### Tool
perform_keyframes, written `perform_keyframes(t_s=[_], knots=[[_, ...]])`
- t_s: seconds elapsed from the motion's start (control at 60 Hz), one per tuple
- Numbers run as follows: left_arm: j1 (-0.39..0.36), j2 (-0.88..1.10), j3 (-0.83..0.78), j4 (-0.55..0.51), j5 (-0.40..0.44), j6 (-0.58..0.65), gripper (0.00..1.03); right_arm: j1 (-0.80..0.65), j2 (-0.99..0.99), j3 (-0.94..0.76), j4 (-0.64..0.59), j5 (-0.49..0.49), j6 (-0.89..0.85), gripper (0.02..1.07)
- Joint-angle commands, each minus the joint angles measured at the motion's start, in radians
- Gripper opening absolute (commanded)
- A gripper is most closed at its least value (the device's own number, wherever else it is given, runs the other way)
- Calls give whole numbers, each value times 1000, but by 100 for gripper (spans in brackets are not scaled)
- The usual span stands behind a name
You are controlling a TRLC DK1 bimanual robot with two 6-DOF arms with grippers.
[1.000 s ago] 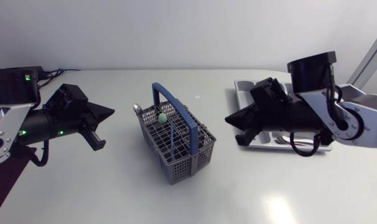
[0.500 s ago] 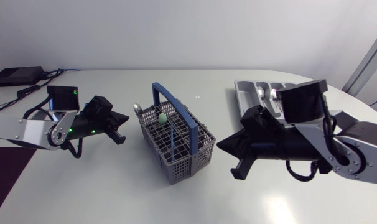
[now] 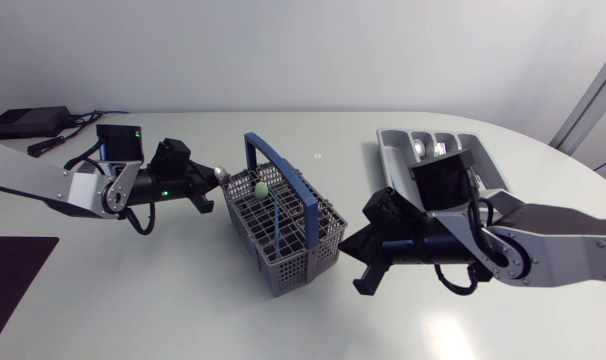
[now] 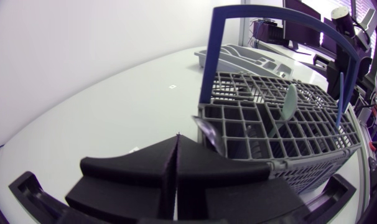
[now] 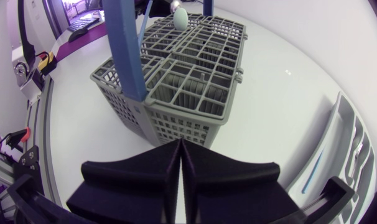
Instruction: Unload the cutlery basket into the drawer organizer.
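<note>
One table (image 3: 183,300): white, carries everything, and the arms come in over its side edges.
Right arm (image 3: 543,235): in from the right edge. The right gripper (image 5: 180,146) is nosed up low against the side of the cutlery basket (image 3: 293,245) that faces the right edge. Its wedges are pressed together with no gap and hold nothing.
Left arm (image 3: 83,185): in from the left edge. The left gripper (image 4: 176,142) is right at the basket corner facing that edge. Same deal, fingers flat against each other, empty.
Drawer organizer (image 3: 453,155): grey tray toward the far right edge, well apart from the basket, with the right arm between the two. There's some cutlery in its slots, can't tell which pieces.
Cutlery basket: grey mesh with a blue hoop handle (image 4: 211,56), about mid-table, sitting skewed to the table edges.
Green spoon (image 3: 262,187): upright in a cell under the handle, with a thin blue stick (image 4: 340,99) near it.
Metal spoon (image 3: 220,175): stands bowl-up at the basket corner, long axis roughly vertical, just ahead of the left fingertips. The left arm is far nearer to it than the right.
Next move, my guess: both grippers stay shut and push the basket round until it sits square to the table edges, the spoon still in it.
</note>
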Motion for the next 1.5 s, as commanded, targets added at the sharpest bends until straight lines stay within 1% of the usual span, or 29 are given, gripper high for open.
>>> perform_keyframes(t_s=[0.0,0.15,0.267,0.467,0.667,0.933,1.0,1.133,1.483], knots=[[-15,25,11,6,39,-29,7,4,39,47,19,10,9,8],[-41,13,-17,1,80,-24,7,-21,80,100,24,10,4,8],[-49,-4,-37,-5,82,-15,7,-54,109,123,53,10,0,8],[-46,-68,-109,-14,88,8,6,-117,165,172,67,6,-23,8],[-37,-185,-221,-36,103,32,7,-152,235,244,68,-7,-43,8],[-34,-346,-340,-74,102,48,6,-140,323,333,78,-7,-31,8],[-24,-384,-353,-99,102,48,6,-131,336,348,79,-5,-25,8],[-18,-439,-373,-112,102,48,6,-123,343,356,78,-2,-22,8],[-41,-438,-347,-136,72,43,6,-119,320,316,81,10,-25,8]])
